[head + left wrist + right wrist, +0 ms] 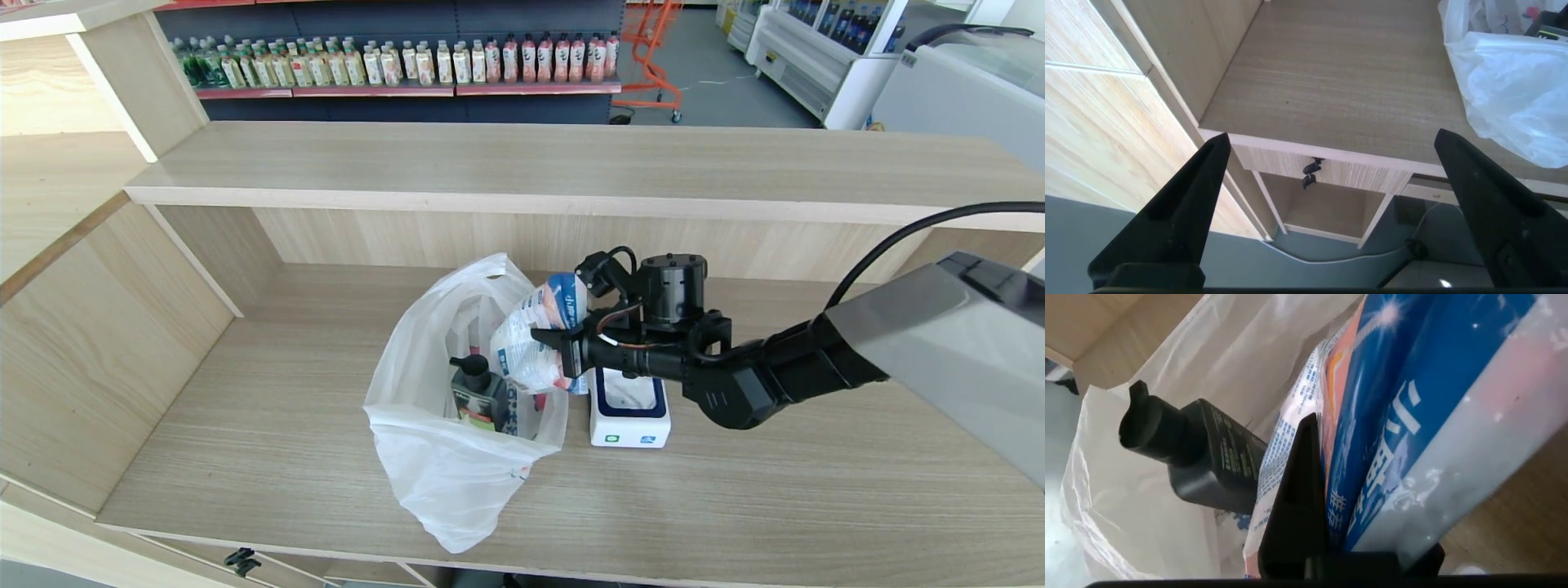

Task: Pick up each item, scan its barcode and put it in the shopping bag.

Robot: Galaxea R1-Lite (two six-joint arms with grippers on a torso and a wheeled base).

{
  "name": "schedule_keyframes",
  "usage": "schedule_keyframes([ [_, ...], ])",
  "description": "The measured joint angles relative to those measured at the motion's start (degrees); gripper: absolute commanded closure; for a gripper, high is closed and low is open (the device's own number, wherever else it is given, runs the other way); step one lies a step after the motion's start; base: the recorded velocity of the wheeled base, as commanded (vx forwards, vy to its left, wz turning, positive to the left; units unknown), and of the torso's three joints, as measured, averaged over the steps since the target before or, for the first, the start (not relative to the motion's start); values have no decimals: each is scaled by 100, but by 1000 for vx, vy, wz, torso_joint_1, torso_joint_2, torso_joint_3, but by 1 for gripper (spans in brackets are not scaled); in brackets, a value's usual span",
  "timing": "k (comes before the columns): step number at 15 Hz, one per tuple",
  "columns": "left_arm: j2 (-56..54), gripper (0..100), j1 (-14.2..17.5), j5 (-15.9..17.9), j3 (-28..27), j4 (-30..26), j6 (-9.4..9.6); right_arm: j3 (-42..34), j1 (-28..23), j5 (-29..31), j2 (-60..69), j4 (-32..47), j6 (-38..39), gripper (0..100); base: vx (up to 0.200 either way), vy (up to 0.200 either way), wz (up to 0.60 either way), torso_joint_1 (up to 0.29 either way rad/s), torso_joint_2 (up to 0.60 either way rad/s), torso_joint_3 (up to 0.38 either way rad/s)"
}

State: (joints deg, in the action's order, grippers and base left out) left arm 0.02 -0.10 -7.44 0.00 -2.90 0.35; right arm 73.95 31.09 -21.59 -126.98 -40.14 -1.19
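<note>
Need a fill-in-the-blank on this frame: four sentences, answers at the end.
1. The packet is held over the bag by the ____ claw.
2. The left claw, out past the counter edge, is ____.
3. The pump bottle in the bag is ____ in colour.
4. The scanner sits on the robot's ____ side of the bag.

Missing words: right; open; black; right

The right gripper (1360, 478) is clamping a blue-and-white packet (1429, 400). A black pump bottle (1204, 453) is sitting inside the white shopping bag (1102, 506) beside it.
</note>
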Motion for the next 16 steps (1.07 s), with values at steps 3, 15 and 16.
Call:
schedule_keyframes([
  [3,0,0,0,0,0,1,0,419,63,-194,-166,21,322,0,0,0,0,0,0,0],
  [15,0,0,0,0,0,1,0,-2745,-946,-323,3505,233,1167,0,0,0,0,0,0,0],
  [16,0,0,0,0,0,1,-2,-3379,-1230,-235,4114,402,956,0,0,0,0,0,0,0],
])
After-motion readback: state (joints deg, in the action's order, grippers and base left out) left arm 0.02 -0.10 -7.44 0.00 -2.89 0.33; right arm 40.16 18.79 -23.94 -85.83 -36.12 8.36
